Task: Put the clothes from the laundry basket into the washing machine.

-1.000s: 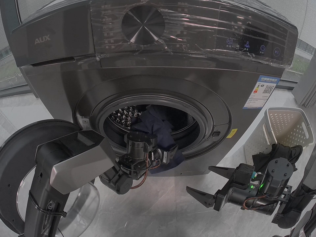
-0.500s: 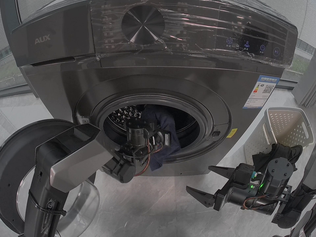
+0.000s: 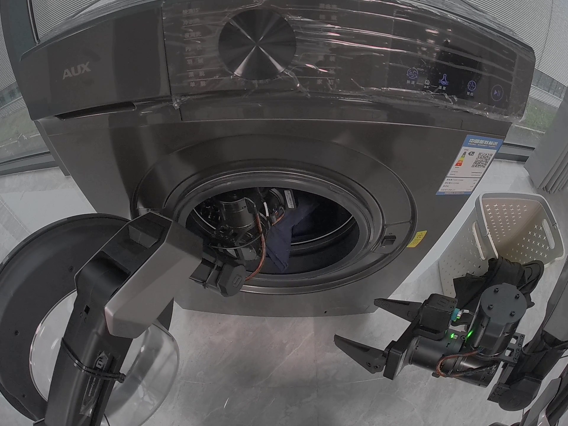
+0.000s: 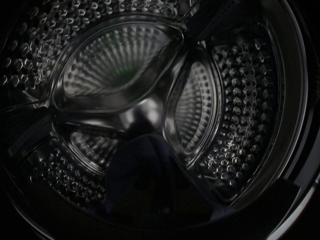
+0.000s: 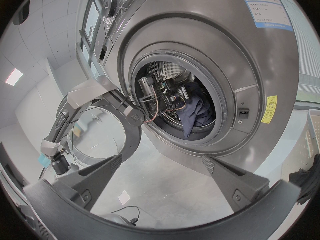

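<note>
The grey front-loading washing machine (image 3: pixel 284 149) stands with its round door (image 3: pixel 35 279) swung open to the left. My left gripper (image 3: pixel 288 201) is inside the drum opening, shut on a dark blue garment (image 3: pixel 283 241) that hangs down over the lower lip of the opening (image 5: pixel 195 112). In the left wrist view the perforated steel drum (image 4: pixel 233 94) lies ahead, with the dark cloth (image 4: pixel 150 174) low in front. My right gripper (image 3: pixel 358 322) hovers open and holding nothing above the floor, below and right of the opening (image 5: pixel 160 160). The white laundry basket (image 3: pixel 518 220) stands at the right.
A dark piece of clothing (image 3: pixel 503 273) hangs over the basket's near rim, behind my right wrist. The open door's glass bowl (image 3: pixel 142 368) sits low on the left. Grey tiled floor (image 3: pixel 284 362) lies between the machine and my right arm.
My left gripper has risen from the opening's lower edge and pushed into the drum, carrying the dark blue garment with it; less cloth hangs outside. The right arm has stayed still.
</note>
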